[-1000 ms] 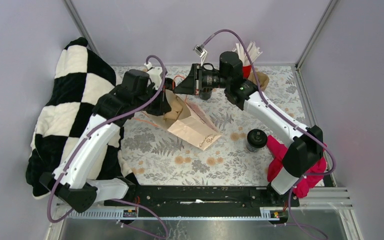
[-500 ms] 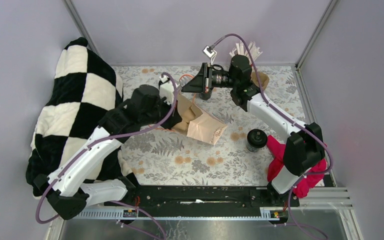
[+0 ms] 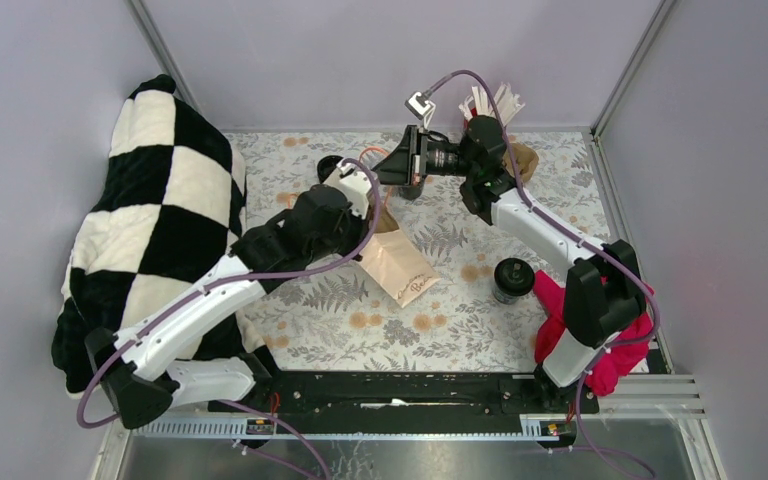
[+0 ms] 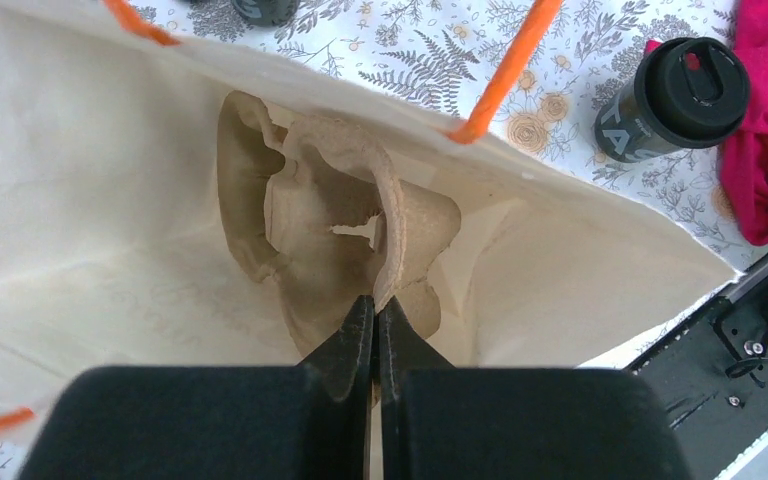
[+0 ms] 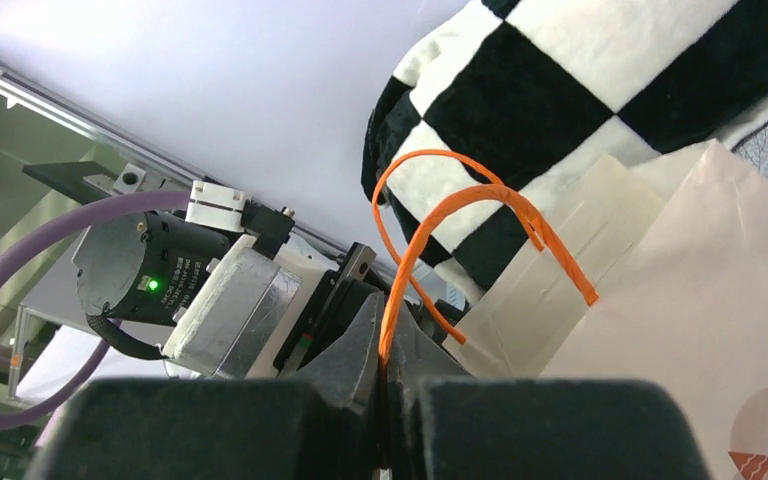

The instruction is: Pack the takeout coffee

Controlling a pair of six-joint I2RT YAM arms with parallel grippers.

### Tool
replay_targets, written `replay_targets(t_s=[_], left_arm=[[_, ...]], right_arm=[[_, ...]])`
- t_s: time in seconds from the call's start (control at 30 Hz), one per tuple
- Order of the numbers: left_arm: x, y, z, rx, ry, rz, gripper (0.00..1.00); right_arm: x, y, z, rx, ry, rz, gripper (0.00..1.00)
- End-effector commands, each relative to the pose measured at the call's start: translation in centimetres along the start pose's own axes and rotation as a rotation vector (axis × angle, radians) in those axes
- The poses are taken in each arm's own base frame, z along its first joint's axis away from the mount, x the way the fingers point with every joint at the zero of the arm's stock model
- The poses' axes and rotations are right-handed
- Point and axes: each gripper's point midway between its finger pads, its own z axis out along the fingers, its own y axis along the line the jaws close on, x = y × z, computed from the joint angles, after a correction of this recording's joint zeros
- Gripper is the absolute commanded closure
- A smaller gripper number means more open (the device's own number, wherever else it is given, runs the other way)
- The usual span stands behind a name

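The left gripper (image 4: 374, 300) is pinched tight, its two black fingers meeting on the thin upright edge of the brown pulp cup carrier (image 4: 300, 225). The carrier sits crumpled deep inside the paper bag (image 4: 110, 200), so only its upper folds show and its lower part is lost in the bag's shadow. From above, the left wrist covers the bag's mouth and the fingers themselves cannot be seen there.

The right gripper (image 5: 385, 350) is also clamped shut, on the orange handle (image 5: 440, 215) of the bag, at the far side of the bag's mouth. The fingertips are blurred and very close to the lens, so the exact contact is hard to read. The bag leans, its printed face turned up toward the near right.

The takeout coffee (image 3: 512, 280) stands upright on the floral tablecloth (image 3: 340, 300), outside the bag and to its right, lid on. It is just beside the pink cloth (image 3: 605, 345), which the right arm's base partly covers.

At the far right, white sticks (image 3: 495, 100) rise behind the right arm, which hides whatever holds them. A checkered blanket (image 3: 160, 220) fills the left side, cut off by the left arm.
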Motion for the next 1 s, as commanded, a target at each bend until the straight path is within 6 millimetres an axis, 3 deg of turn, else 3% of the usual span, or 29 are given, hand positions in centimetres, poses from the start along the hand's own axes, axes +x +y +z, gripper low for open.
replay_targets(t_s=[0.0,0.2,0.4,0.43,0.57,0.7,0.83,0.97], left_arm=[[-1.2,-0.9,1.9,0.027,-0.045,0.018,1.0],[0.5,-2.4,3.9,0.1,0.037,0.005,0.98],[0.6,-2.8,4.6,0.106,0.074,-0.028,0.8],[-0.1,-2.6,4.2,0.082,0.067,-0.043,0.73],[-3.2,-2.4,0.4,0.047,0.034,-0.124,0.29],[-5.6,-2.2,-4.5,0.045,-0.051,-0.223,0.05],[-6.0,-0.9,-8.4,-0.012,-0.101,-0.335,0.01],[-2.5,1.5,-10.1,-0.14,-0.072,-0.485,0.01]], right_arm=[[-0.5,0.3,-1.3,-0.057,-0.008,-0.005,1.0],[0.2,-1.1,-1.8,-0.019,0.001,0.007,1.0],[0.7,-1.8,-2.1,-0.006,0.003,0.019,1.0],[0.7,-1.8,-2.1,-0.004,0.005,0.018,1.0],[0.8,-1.9,-2.3,0.029,0.012,-0.011,1.0],[0.7,-1.8,-2.5,0.064,0.008,-0.039,1.0],[0.8,-1.2,-2.6,0.063,0.013,-0.071,1.0],[2.0,0.3,-2.4,0.016,0.059,-0.183,1.0]])
